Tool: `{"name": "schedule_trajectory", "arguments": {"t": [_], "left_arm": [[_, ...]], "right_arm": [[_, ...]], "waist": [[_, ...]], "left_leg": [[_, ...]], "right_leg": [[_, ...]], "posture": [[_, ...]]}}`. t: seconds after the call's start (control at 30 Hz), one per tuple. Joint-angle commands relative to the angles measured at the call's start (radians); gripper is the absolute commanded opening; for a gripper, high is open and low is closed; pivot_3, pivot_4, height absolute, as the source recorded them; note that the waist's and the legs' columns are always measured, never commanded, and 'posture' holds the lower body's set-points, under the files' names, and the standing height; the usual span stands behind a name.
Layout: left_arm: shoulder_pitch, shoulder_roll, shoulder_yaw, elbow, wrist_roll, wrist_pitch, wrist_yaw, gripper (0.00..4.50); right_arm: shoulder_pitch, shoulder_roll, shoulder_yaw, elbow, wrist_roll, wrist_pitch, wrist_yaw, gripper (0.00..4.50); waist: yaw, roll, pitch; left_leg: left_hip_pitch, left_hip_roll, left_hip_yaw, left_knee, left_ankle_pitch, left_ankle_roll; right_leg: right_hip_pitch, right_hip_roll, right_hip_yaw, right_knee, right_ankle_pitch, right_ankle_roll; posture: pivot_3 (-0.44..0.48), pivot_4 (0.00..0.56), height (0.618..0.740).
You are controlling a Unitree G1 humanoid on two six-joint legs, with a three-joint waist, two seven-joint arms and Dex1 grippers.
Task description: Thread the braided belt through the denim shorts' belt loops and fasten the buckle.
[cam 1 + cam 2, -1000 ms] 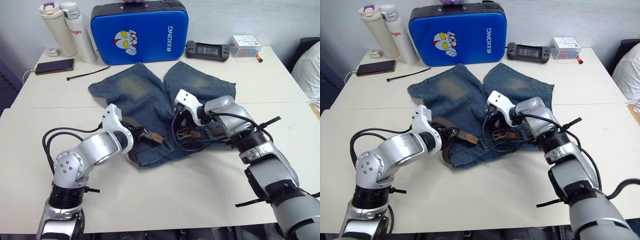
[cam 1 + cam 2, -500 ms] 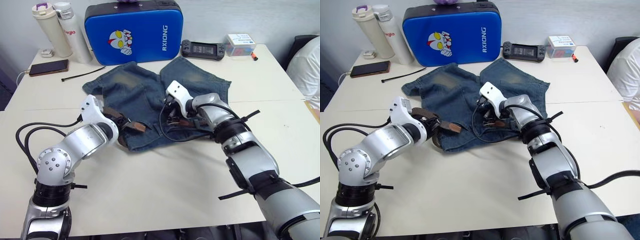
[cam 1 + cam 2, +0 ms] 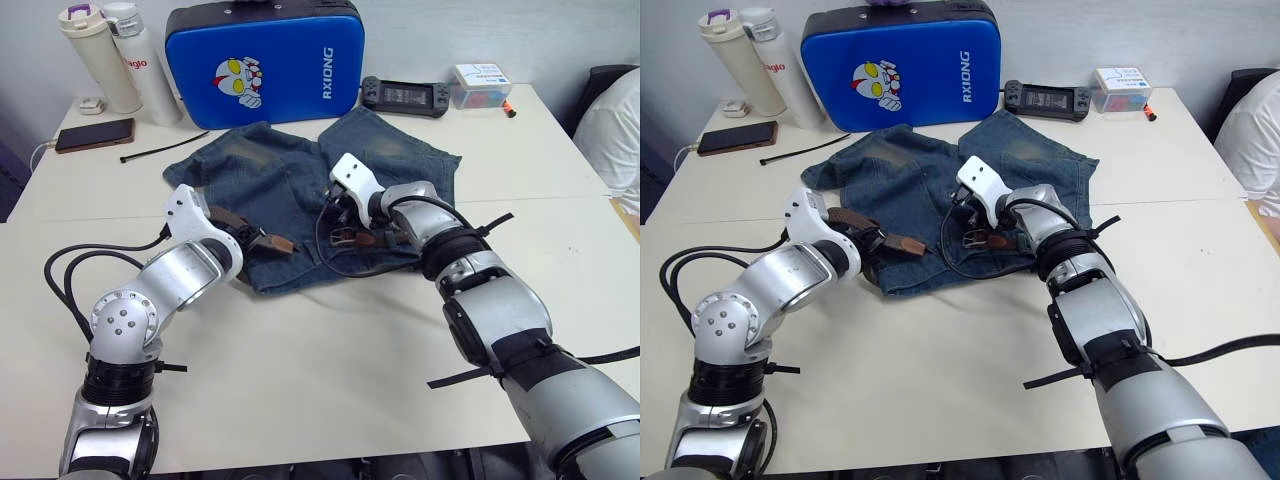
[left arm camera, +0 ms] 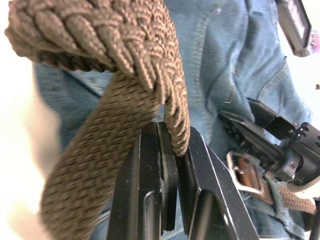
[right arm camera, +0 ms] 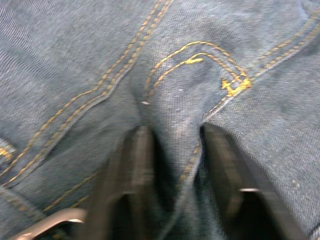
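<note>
the denim shorts [image 3: 300, 185] lie spread flat on the white tabletop [image 3: 330, 370], legs pointing toward the blue case [image 3: 265, 55] standing at the far edge. the braided belt [image 3: 255, 235] runs along the waistband at the near edge of the shorts, its loose end bent over at the robot's left side.

the left claw [image 4: 167, 150] is clamped tight on that folded end, the brown weave pinched between its two black fingers [image 4: 150, 190].

the right claw [image 5: 175, 165] is narrowly parted and presses down on the denim near the middle of the waistband, a ridge of fabric with yellow stitching bunched between its fingers [image 5: 227, 170]. the buckle [image 3: 345, 236] lies just beside it on the shorts, unfastened, with brown strap trailing off to the robot's right.
</note>
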Motion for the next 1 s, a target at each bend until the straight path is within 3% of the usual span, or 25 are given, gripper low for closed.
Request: {"name": "schedule_trajectory", "arguments": {"t": [0.03, 0.07, 0.17, 0.3, 0.4, 0.57, 0.73, 0.87, 1.0], "left_arm": [[-0.023, -0.004, 0.017, -0.036, 0.0, 0.002, -0.034, 0.0], [-0.021, -0.011, 0.024, -0.035, -0.011, -0.004, -0.035, 0.0], [-0.022, -0.023, 0.037, -0.027, -0.041, -0.014, -0.044, 0.0], [-0.033, -0.077, 0.059, -0.013, -0.089, -0.064, -0.028, 0.0], [-0.046, -0.124, 0.06, 0.01, -0.139, -0.102, 0.022, 0.0], [-0.083, -0.166, 0.036, 0.038, -0.183, -0.105, 0.067, 0.0], [-0.143, -0.185, 0.042, 0.087, -0.185, -0.08, 0.078, 0.0], [-0.17, -0.201, 0.057, 0.108, -0.185, -0.062, 0.084, 0.0], [-0.175, -0.203, 0.058, 0.114, -0.185, -0.049, 0.088, 0.0]], "right_arm": [[-0.005, -0.067, -0.05, -0.199, 0.055, 0.095, 0.088, 4.04], [0.012, -0.088, -0.05, -0.268, 0.061, 0.115, 0.113, 4.44], [0.096, -0.161, -0.032, -0.511, 0.078, 0.111, 0.208, 4.44], [0.274, -0.264, 0.017, -0.844, 0.066, -0.041, 0.309, 4.44], [0.387, -0.279, 0.058, -1.011, 0.025, -0.05, 0.267, 4.44], [0.459, -0.256, 0.103, -1.086, -0.074, -0.157, 0.141, 4.44], [0.444, -0.22, 0.118, -1.033, -0.161, -0.241, 0.012, 4.44], [0.443, -0.189, 0.127, -1.009, -0.173, -0.245, -0.012, 3.38], [0.446, -0.175, 0.13, -1.002, -0.183, -0.256, -0.025, 1.43]], "waist": [[0.0, 0.0, 0.0], [0.001, 0.0, 0.0], [0.005, 0.0, 0.0], [0.006, 0.0, 0.0], [0.006, 0.0, 0.0], [0.005, -0.001, 0.0], [0.006, -0.001, 0.0], [0.008, -0.001, -0.001], [0.005, -0.002, -0.001]], "left_leg": [[-0.001, 0.0, 0.0, 0.0, 0.0, 0.0], [0.0, 0.0, 0.0, 0.0, 0.0, 0.0], [0.0, -0.001, -0.001, 0.0, 0.0, 0.0], [0.0, -0.002, -0.002, 0.0, 0.0, 0.0], [0.002, -0.002, -0.001, 0.0, 0.0, 0.0], [0.005, -0.002, -0.001, -0.001, 0.0, 0.0], [0.005, -0.003, -0.001, 0.0, 0.0, 0.0], [0.005, -0.004, -0.002, 0.0, 0.0, 0.0], [0.005, -0.004, -0.002, 0.0, 0.0, 0.0]], "right_leg": [[-0.001, 0.0, 0.0, 0.0, 0.0, 0.0], [-0.001, 0.0, 0.001, 0.0, 0.0, 0.0], [-0.001, 0.0, 0.001, 0.0, 0.0, 0.0], [-0.001, 0.0, 0.001, -0.001, 0.0, 0.0], [0.0, 0.0, 0.001, -0.002, 0.0, 0.0], [0.0, 0.001, 0.001, -0.001, 0.0, 0.0], [-0.001, 0.001, 0.001, -0.001, 0.0, 0.0], [0.0, 0.001, 0.001, -0.002, 0.0, 0.0], [0.0, 0.001, 0.001, -0.001, 0.0, 0.0]], "posture": [[0.0, 0.15, 0.664], [0.0, 0.15, 0.664], [0.0, 0.15, 0.664], [0.0, 0.15, 0.664], [0.0, 0.15, 0.664], [0.0, 0.15, 0.664], [0.0, 0.15, 0.664], [0.0, 0.15, 0.664], [0.0, 0.15, 0.664]]}}
